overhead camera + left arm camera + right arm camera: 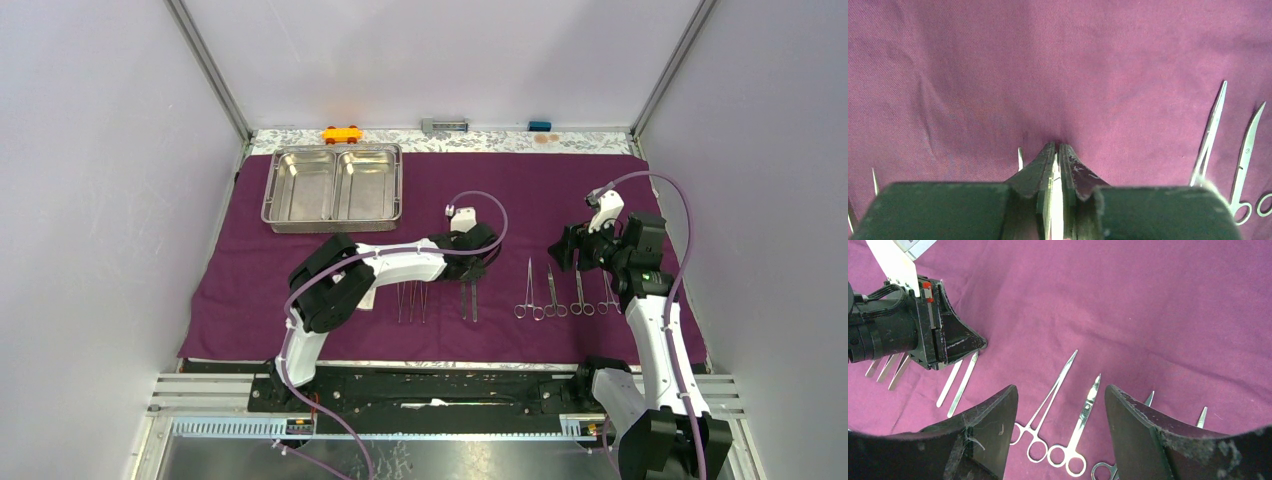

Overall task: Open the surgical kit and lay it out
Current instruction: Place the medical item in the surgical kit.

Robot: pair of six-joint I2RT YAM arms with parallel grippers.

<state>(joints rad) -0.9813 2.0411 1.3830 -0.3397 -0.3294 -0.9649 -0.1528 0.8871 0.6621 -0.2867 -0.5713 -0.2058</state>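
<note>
The purple cloth (pixel 560 190) lies spread flat on the table. At its far left stands the empty two-compartment steel tray (pixel 270 190). My left gripper (pixel 470 270) (pixel 1058 146) (pixel 979 344) is pressed tip-down onto the cloth. Its jaws are nearly together on the upper end of a scalpel handle, which lies flat toward the near edge. Tweezers lie to the left. Several ring-handled forceps (pixel 540 295) (pixel 1048 400) lie in a row to the right. My right gripper (pixel 572 245) (pixel 1060 390) hovers open above them, holding nothing.
A small orange toy car (pixel 341 133) and two small items (pixel 445 125) sit on the patterned strip behind the cloth. Side walls close in on the left and right. A metal rail (pixel 450 385) runs along the near edge by the arm bases.
</note>
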